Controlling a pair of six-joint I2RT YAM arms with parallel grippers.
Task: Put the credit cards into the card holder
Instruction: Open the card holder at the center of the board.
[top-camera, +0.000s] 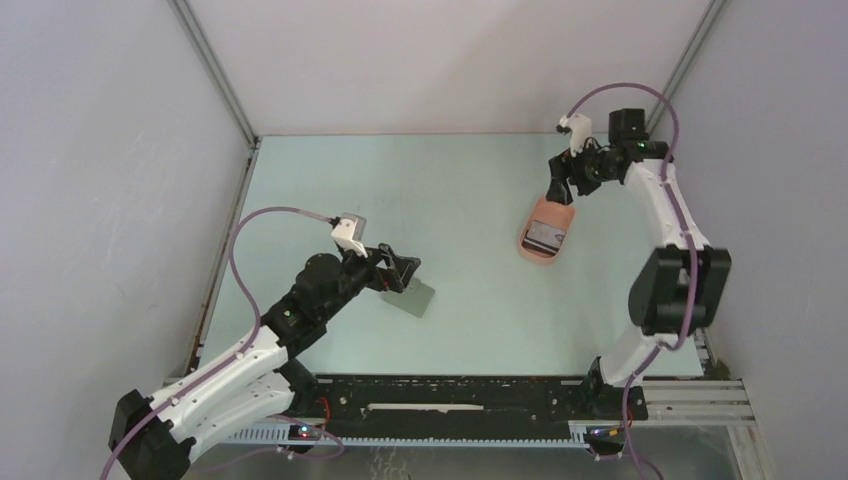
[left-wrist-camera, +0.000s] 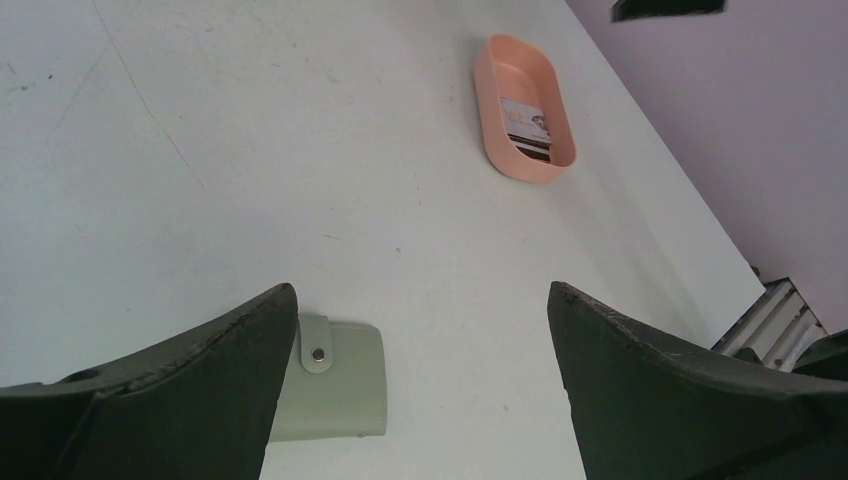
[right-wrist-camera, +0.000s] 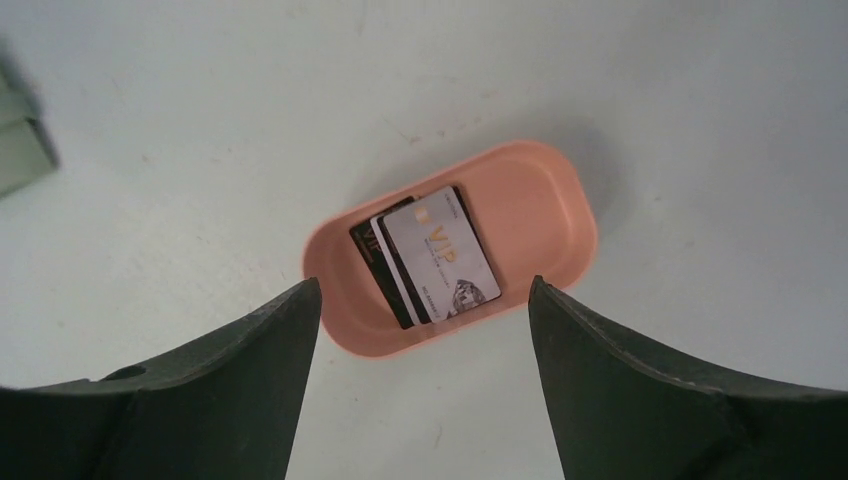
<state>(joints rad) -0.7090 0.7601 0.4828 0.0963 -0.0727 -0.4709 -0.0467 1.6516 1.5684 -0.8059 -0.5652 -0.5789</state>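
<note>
Far left: left gripper (top-camera: 398, 270) well above desk (top-camera: 420, 180), jaws spread wide, nothing between them. Card holder (left-wrist-camera: 335, 380) flat on desk below it, folded shut, snap tab facing up, one end hidden behind left finger in wrist view; no contact. Centre-right: salmon-pink oval tray (right-wrist-camera: 545, 200) on desk, well apart from card holder. Credit cards (right-wrist-camera: 430, 260) lie inside tray: silvery card (right-wrist-camera: 440, 255) on top, overlapping black card (right-wrist-camera: 368, 245) with white stripe. Right gripper (right-wrist-camera: 425, 290) above tray, jaws wide apart, empty, fingers clear of cards.
</note>
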